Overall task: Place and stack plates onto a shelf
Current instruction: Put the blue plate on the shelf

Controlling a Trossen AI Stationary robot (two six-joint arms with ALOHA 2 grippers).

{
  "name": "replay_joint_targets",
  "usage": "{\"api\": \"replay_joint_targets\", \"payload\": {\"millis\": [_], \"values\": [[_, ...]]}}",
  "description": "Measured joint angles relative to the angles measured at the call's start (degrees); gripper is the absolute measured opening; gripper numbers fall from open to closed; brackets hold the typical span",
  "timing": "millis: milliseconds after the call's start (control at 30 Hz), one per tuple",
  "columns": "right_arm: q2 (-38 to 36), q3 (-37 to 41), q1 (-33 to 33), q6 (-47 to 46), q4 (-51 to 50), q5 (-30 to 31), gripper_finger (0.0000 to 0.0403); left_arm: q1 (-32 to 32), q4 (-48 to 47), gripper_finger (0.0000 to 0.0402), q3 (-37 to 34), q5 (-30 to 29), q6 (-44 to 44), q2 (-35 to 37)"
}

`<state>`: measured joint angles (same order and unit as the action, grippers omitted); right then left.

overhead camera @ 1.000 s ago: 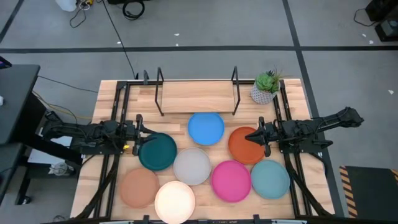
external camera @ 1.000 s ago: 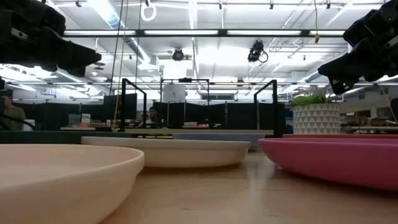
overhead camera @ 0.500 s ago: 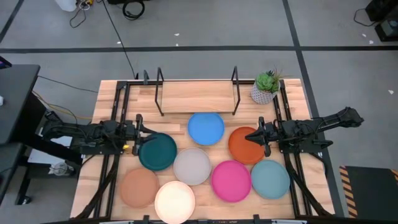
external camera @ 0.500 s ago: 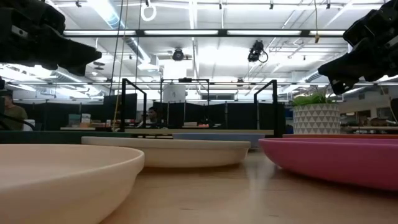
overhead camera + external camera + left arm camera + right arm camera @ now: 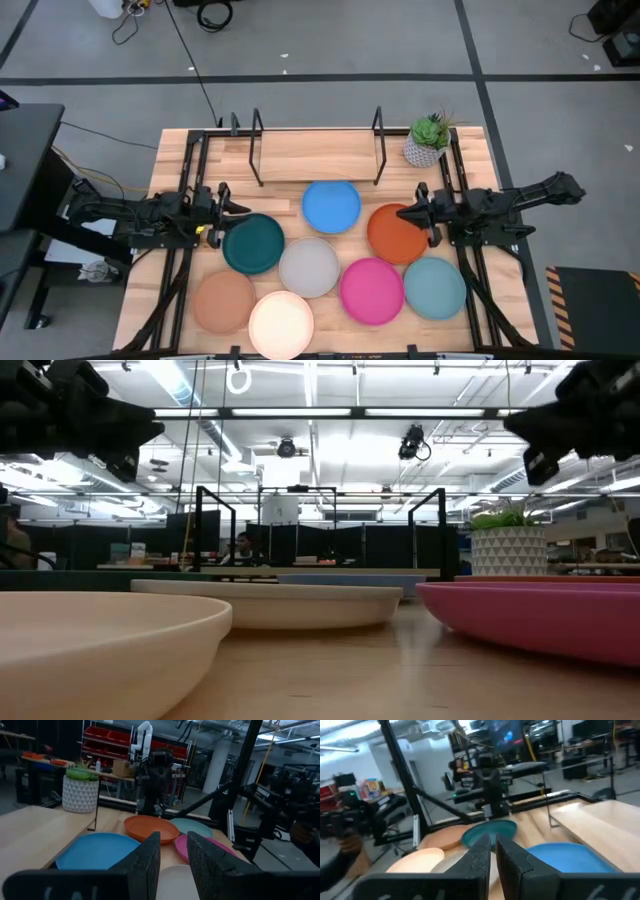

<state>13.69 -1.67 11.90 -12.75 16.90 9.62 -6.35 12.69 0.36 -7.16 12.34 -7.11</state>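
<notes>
Eight plates lie flat on the tabletop: blue (image 5: 331, 206), orange (image 5: 395, 235), dark teal (image 5: 253, 243), grey (image 5: 309, 267), pink (image 5: 371, 290), light teal (image 5: 435, 287), tan (image 5: 223, 301) and cream white (image 5: 281, 323). The wooden shelf (image 5: 318, 155) stands behind them at the far edge and has nothing on it. My left gripper (image 5: 228, 203) hovers by the dark teal plate's left rim, narrowly open (image 5: 173, 845). My right gripper (image 5: 408, 214) hangs over the orange plate's far right part, shut (image 5: 493, 845). Both are well above the plates in the low view.
A potted plant (image 5: 430, 140) in a white pot stands at the shelf's right end. Black upright frames (image 5: 257, 148) (image 5: 379, 148) bound the shelf plank. The plates crowd the table's middle and near part. Black rails run along both table sides.
Both grippers have risen a little above the plates, as the low view shows. The left one has not moved sideways. No plate has moved.
</notes>
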Motion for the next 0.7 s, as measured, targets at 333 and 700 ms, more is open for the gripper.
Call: {"api": "replay_joint_targets", "payload": {"millis": [333,700], "values": [[20.7,-12.0,-0.9,11.1,-5.9,0.6,0.0029,0.0,5.2,0.0103,0.0,0.0,-4.2,0.0],[49.2,-27.0,-1.6,21.1,-11.8,-0.3,0.0045,0.0,7.6,0.0103,0.0,-0.2,-4.0,0.0]]}}
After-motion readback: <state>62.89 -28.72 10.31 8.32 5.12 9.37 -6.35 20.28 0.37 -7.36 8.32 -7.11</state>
